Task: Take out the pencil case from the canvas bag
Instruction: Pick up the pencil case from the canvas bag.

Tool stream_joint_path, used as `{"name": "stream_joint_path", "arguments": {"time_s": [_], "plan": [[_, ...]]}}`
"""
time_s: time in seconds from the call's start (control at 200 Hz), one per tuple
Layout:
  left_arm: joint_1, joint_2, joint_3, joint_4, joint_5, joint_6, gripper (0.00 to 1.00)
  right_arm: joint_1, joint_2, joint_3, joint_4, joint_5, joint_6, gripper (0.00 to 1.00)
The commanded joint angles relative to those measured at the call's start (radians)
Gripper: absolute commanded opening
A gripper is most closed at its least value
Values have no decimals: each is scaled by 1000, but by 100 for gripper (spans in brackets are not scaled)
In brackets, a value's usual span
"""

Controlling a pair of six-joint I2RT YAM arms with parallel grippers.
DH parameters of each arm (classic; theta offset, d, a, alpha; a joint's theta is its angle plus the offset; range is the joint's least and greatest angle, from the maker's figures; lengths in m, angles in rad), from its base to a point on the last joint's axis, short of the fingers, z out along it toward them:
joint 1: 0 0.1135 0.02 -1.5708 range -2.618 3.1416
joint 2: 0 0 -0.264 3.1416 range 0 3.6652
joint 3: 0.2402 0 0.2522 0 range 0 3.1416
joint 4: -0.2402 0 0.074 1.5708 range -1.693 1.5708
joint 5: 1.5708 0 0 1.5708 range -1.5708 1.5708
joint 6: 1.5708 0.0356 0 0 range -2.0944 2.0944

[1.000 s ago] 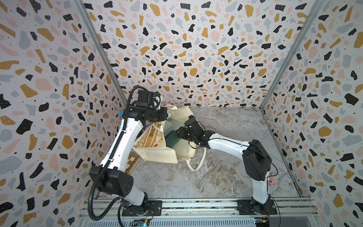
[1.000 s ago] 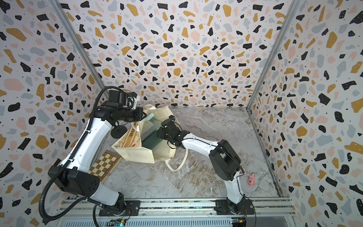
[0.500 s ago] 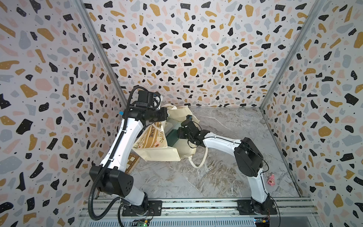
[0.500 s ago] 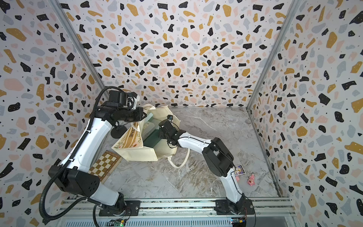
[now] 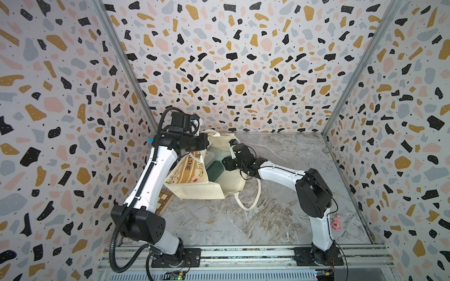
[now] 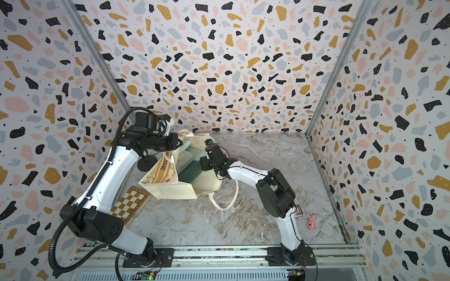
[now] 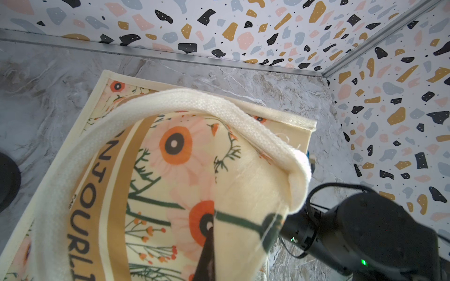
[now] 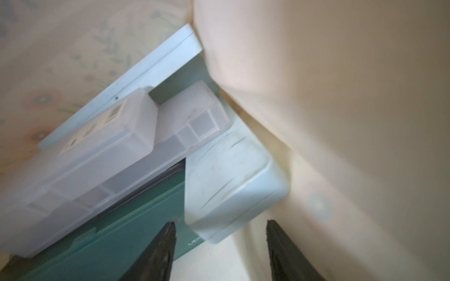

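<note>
Marble tabletop (image 5: 280,219): cream floral canvas bag (image 5: 194,192) lying at ten o'clock, left gripper (image 6: 179,143) clamping its rim. Right gripper (image 8: 220,228) hovering inside, jaws apart. Pale-blue rounded pencil case (image 8: 233,185), probably, sitting at its twelve o'clock; worth straddling squarely before closing.

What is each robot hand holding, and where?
The left gripper pinches the canvas bag at its upper rim. The right gripper is open inside the bag, holding nothing.

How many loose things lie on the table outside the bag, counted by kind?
Chessboard: 1
Card: 1
Pink toy: 1
Black disc: 1
Total: 4
</note>
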Motion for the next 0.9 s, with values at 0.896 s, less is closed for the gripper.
{"name": "stream_joint_path", "arguments": {"time_s": [0.896], "plan": [[-6,-40,-3,89,140,4,0,-75,83,129,19,5,459,52]]}}
